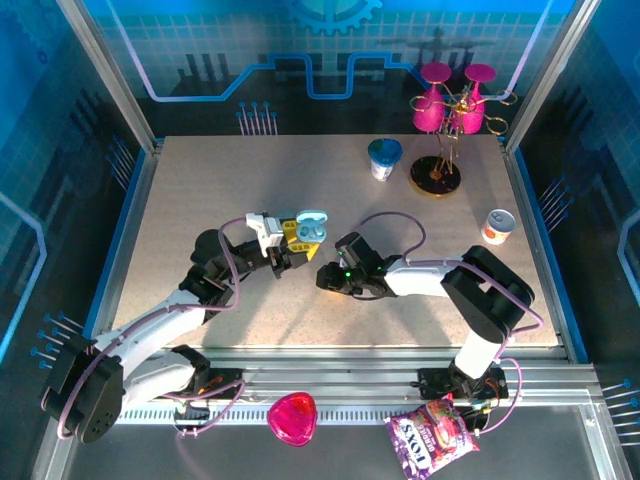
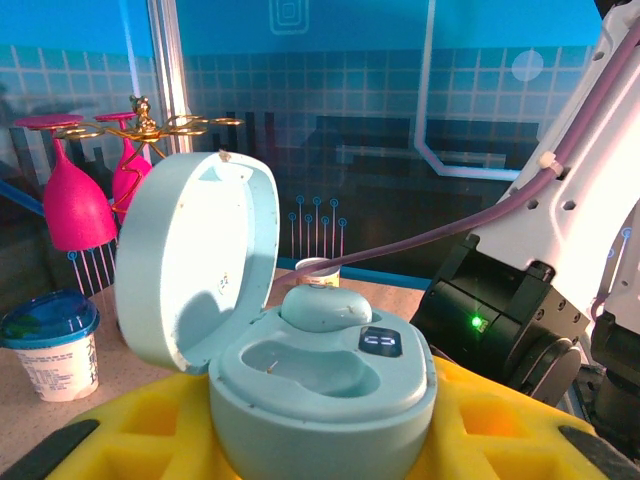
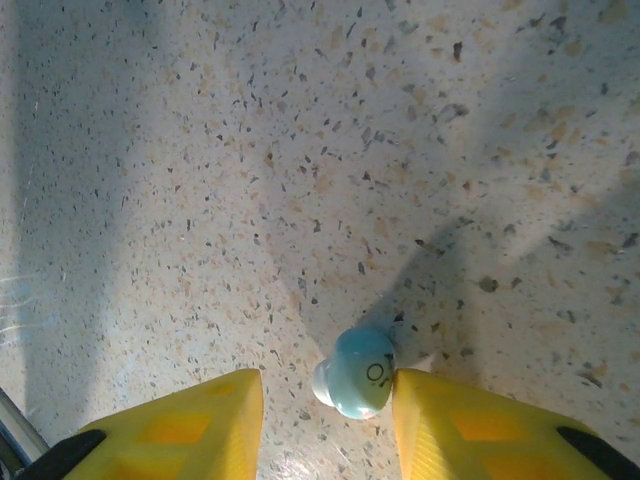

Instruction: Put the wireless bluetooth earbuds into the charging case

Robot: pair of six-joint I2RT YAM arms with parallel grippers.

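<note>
Two earbuds are in separate places. The first earbud [image 2: 325, 308] sits inside the charging case [image 2: 320, 385], in the well next to the case's small lit display; the well beside it is empty. The case's lid stands open, tipped up on the side toward a white cup [image 2: 50, 350] with a blue lid. The left tool [image 1: 296, 243] is clamped on the base of the case, its yellow fingers [image 2: 140, 425] pressed against both sides.

The second earbud [image 3: 358, 372] lies on the speckled counter [image 3: 250, 150], close to the case on the side toward the arm bases. The right tool [image 3: 326, 395] straddles this bud with its jaws apart. One yellow pad [image 3: 470, 420] is up against the bud, and the other stands clear of it, with a strip of counter between them.

Beyond the case, farther from the arm bases, a gold rack [image 1: 440, 150] carries pink glasses [image 1: 432, 105].
</note>
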